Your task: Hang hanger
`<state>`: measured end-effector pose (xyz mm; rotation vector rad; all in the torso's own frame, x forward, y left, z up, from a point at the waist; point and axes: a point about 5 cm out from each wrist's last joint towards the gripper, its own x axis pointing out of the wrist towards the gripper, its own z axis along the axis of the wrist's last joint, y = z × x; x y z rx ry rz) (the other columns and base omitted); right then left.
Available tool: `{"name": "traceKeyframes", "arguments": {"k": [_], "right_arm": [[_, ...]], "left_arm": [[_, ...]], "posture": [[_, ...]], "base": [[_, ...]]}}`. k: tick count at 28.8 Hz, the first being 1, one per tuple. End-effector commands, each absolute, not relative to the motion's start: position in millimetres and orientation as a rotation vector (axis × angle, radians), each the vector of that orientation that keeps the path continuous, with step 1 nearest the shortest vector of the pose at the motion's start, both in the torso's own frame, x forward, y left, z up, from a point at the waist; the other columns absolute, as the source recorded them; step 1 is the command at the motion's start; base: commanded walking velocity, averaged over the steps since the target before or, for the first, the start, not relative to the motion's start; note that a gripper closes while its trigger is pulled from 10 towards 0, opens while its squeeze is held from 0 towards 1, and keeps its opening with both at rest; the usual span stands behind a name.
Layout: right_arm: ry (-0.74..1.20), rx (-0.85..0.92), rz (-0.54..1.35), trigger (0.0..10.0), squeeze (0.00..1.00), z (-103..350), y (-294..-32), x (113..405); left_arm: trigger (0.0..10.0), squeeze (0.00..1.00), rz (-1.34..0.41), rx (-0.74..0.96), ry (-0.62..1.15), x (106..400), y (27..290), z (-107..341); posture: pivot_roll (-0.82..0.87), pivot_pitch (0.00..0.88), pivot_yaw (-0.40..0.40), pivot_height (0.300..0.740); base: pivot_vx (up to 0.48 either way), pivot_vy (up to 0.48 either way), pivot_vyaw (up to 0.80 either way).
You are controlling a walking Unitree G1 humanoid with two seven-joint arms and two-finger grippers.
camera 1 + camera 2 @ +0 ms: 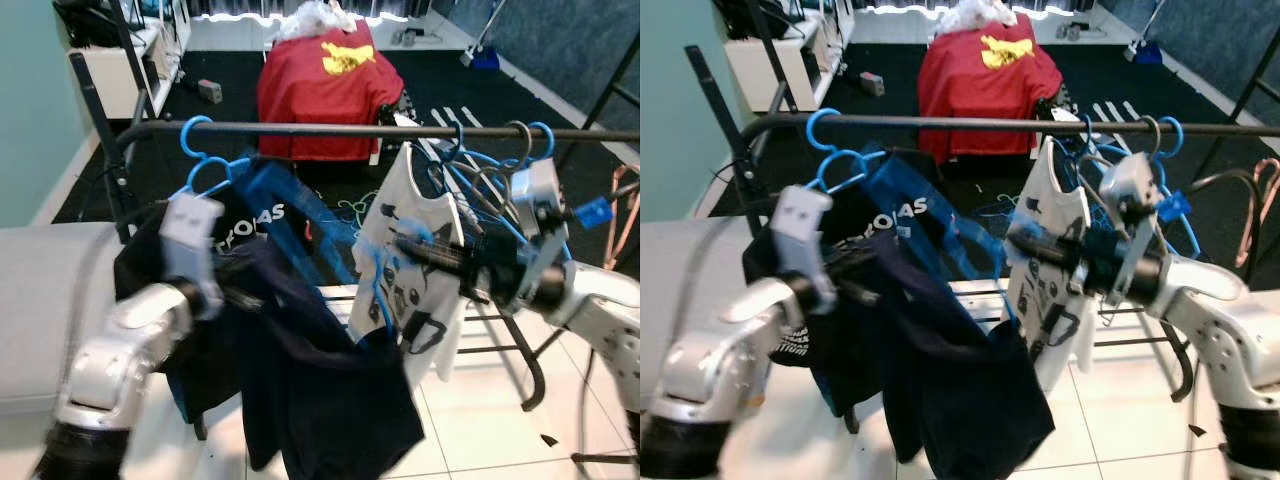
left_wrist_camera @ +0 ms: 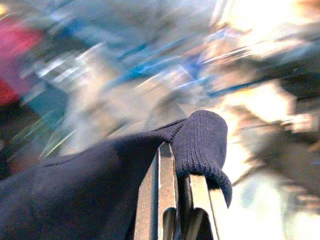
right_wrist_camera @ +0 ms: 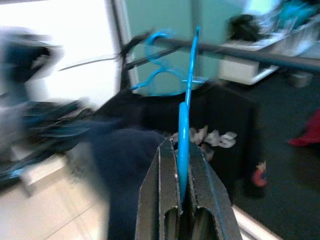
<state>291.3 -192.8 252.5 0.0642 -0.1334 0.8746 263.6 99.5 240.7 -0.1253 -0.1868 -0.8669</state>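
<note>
Below the rail (image 1: 330, 129), the right gripper (image 3: 183, 150) reaches leftward, clamped on a blue hanger (image 3: 186, 95); the left gripper (image 2: 182, 170), raised forward, pinches a navy garment (image 2: 90, 190).

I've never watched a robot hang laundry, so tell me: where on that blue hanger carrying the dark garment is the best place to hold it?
Probably the thin straight neck below the hook, from the side, as the right tool grips the blue hanger now. The slim neck fits between the fingers and leaves the hook free for the rail. The left tool pinches the dark garment.
</note>
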Motion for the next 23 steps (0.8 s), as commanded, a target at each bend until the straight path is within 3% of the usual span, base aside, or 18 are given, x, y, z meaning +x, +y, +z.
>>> {"name": "traceKeyframes", "arguments": {"k": [1, 5, 7, 10, 12, 18, 23], "right_arm": [[-0.176, 0.059, 0.797, 0.0, 0.0, 254.9, -198.4, 295.7], [-0.189, 0.063, 0.78, 0.0, 0.0, 254.9, -197.9, 297.3], [-0.245, 0.012, 0.744, 0.0, 0.0, 256.8, -186.2, 302.8], [-0.212, -0.034, 0.743, 0.0, 0.0, 252.6, -180.4, 304.5], [-0.12, -0.069, 0.677, 0.0, 0.0, 238.7, -179.3, 312.8], [-0.051, -0.048, 0.61, 0.0, 0.0, 230.6, -179.5, 324.0], [0.27, 0.014, 0.679, 0.0, 0.0, 194.0, -165.9, 317.2]], "left_arm": [[0.0, 0.0, -0.952, -0.131, -0.219, 252.4, 91.6, 249.3], [0.0, 0.0, -0.987, -0.125, -0.216, 248.4, 86.1, 249.1], [0.0, 0.0, -1.024, 0.025, -0.127, 242.2, 68.1, 226.8], [0.0, 0.0, -1.013, 0.087, -0.081, 241.5, 65.9, 215.5], [0.0, 0.0, -0.986, 0.165, -0.016, 242.2, 71.9, 202.6], [0.0, 0.0, -0.908, 0.123, 0.031, 245.6, 85.0, 196.6], [0.0, 0.0, -0.77, 0.125, 0.15, 243.4, 115.1, 176.6]], "posture": [[-0.04, 0.076, -0.028, 0.74], [-0.04, 0.076, -0.028, 0.74], [-0.05, 0.065, -0.026, 0.74], [-0.05, 0.064, -0.023, 0.74], [-0.05, 0.061, -0.024, 0.74], [-0.04, 0.051, -0.017, 0.74], [-0.03, 0.059, -0.033, 0.74]], "base": [[0.0, 0.0, 0.0], [0.0, 0.0, 0.0], [0.0, 0.0, 0.0], [0.0, 0.0, 0.0], [0.0, 0.0, 0.0], [0.0, 0.0, 0.0], [0.0, 0.0, 0.0]]}}
